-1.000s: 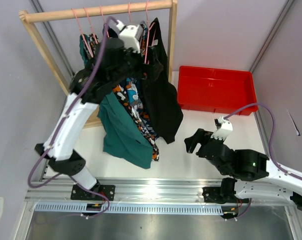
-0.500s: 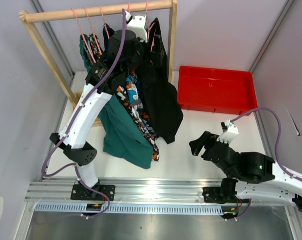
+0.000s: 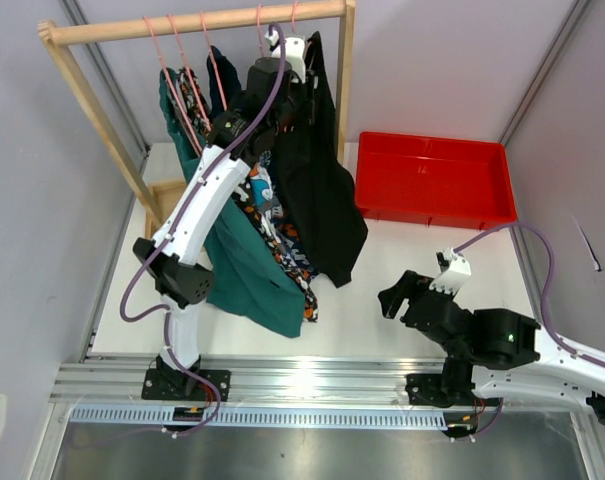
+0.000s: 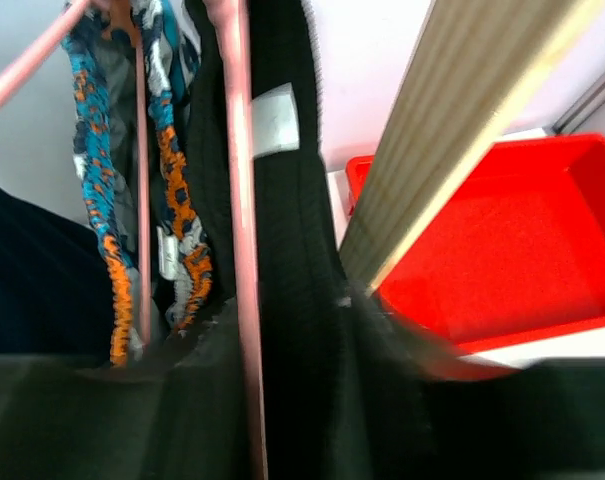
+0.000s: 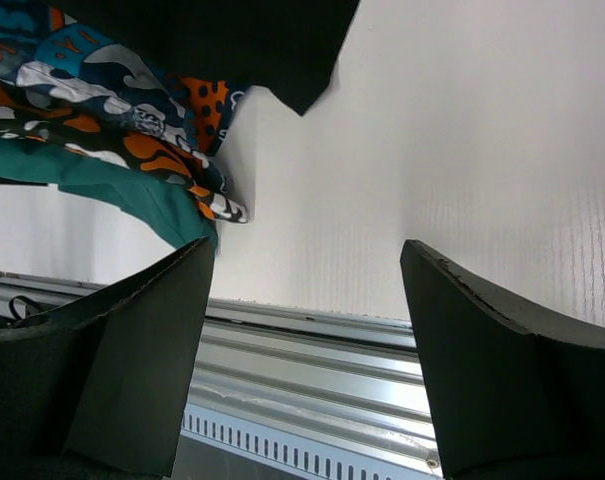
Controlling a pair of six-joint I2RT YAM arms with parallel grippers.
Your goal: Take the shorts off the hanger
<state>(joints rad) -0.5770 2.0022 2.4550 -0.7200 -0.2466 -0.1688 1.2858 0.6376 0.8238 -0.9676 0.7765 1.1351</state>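
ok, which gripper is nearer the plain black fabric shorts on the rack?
Left. The left gripper is up at the top of the plain black fabric shorts, among the pink hangers; the right gripper is open, low over the white table, clear of them.

A red tray sits at the far right of the white table, just beside the upright post of a wooden rack. An aluminium rail runs along the near edge.
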